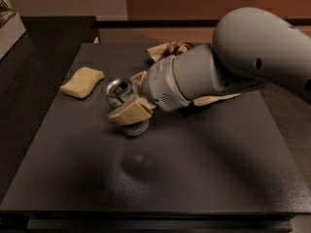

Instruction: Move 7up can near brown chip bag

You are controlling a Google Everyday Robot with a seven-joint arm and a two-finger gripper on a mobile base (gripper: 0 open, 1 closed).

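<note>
Gripping the 7up can [119,90] between the closed fingers [130,112] of the gripper [125,97], left of centre and seemingly lifted off the worktop [204,178], we are judging the pickup done, with the carry to the brown chip bag [167,47], upper middle, left.

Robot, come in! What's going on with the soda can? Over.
Tool shut on 7up can, looks lifted. Brown chip bag beyond, partly behind arm. Sponge aside, not in way.
</note>
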